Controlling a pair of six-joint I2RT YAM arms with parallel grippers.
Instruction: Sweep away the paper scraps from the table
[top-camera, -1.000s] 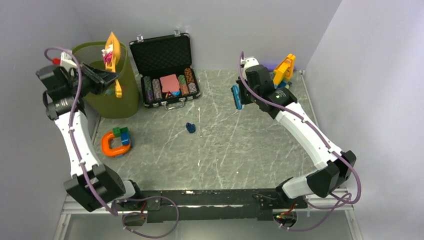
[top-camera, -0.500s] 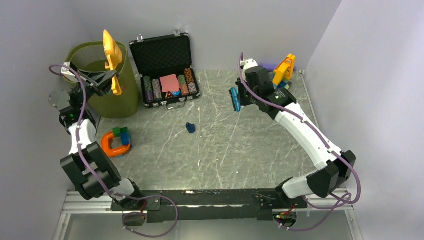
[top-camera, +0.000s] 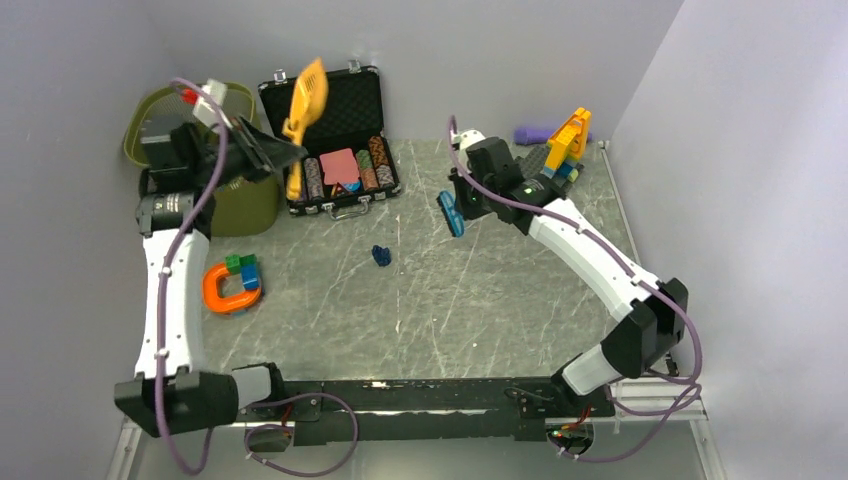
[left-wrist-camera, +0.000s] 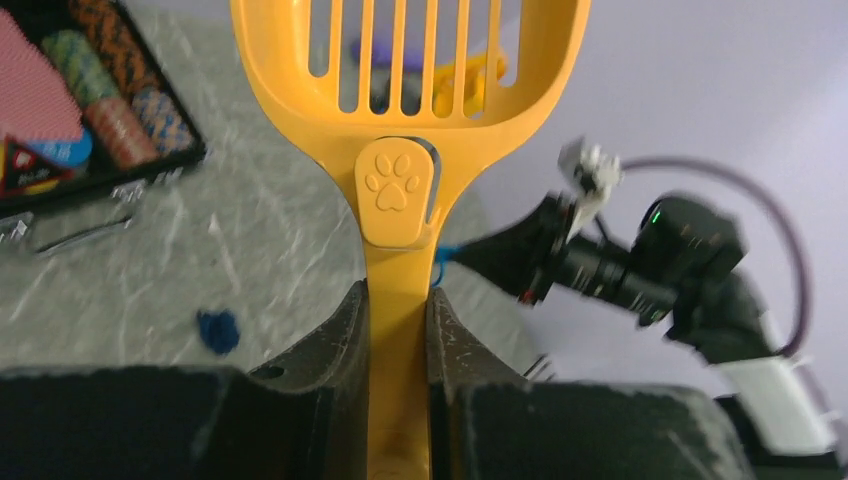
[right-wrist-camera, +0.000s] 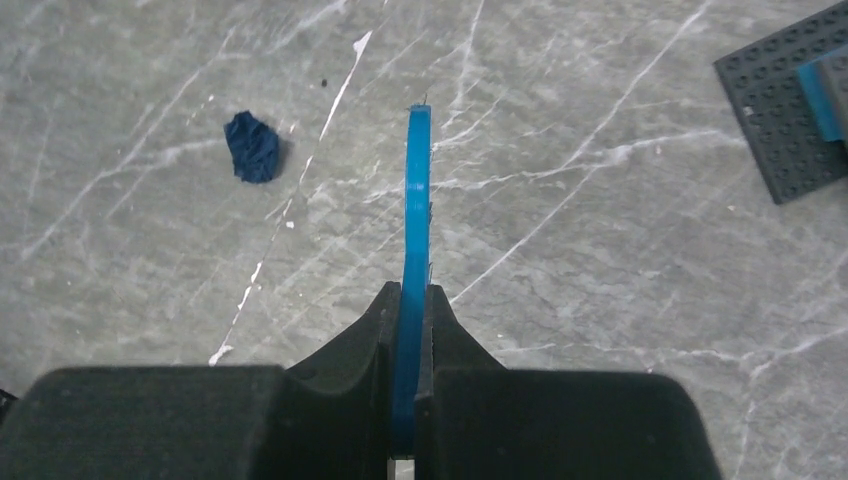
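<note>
From the top cam we see the table (top-camera: 480, 290), grey-green marble w/ white veins, walled at back, L and R, w/ a metal rail (top-camera: 135, 432) at the near edge. One dark blue paper scrap (top-camera: 381, 255) lies near the middle, bare surface all round it; the widest open stretch runs centre to near-R. Along the far edge stand a green mesh bin (top-camera: 250, 200) at far L, an open black poker-chip case (top-camera: 330, 110) just R of it, and yellow bricks (top-camera: 567, 140) in the far-R corner. An orange ring toy (top-camera: 222, 295) w/ green and blue bricks (top-camera: 243, 270) sits near the L edge. The left gripper (top-camera: 288, 153) is raised beside the bin, jaws clamped on the handle of an orange slotted scoop (top-camera: 303, 105). The right gripper (top-camera: 455, 205) hovers over far-centre, jaws clamped on a blue brush with dark bristles, well apart from the scrap. On the L wrist cam, the fingers (left-wrist-camera: 345, 340) pinch the scoop's handle. A moulded paw-print mark (left-wrist-camera: 397, 185) is the only emblem we make out; printing on a card in the case (left-wrist-camera: 35, 160) is too blurred to read. The scrap shows low L. On the R wrist cam, the pads (right-wrist-camera: 375, 320) are closed on the brush, seen edge-on and raised above the marble. The scrap lies ahead-L, apart from it. A dark studded baseplate (right-wrist-camera: 780, 120) sits at the top-R edge.
</note>
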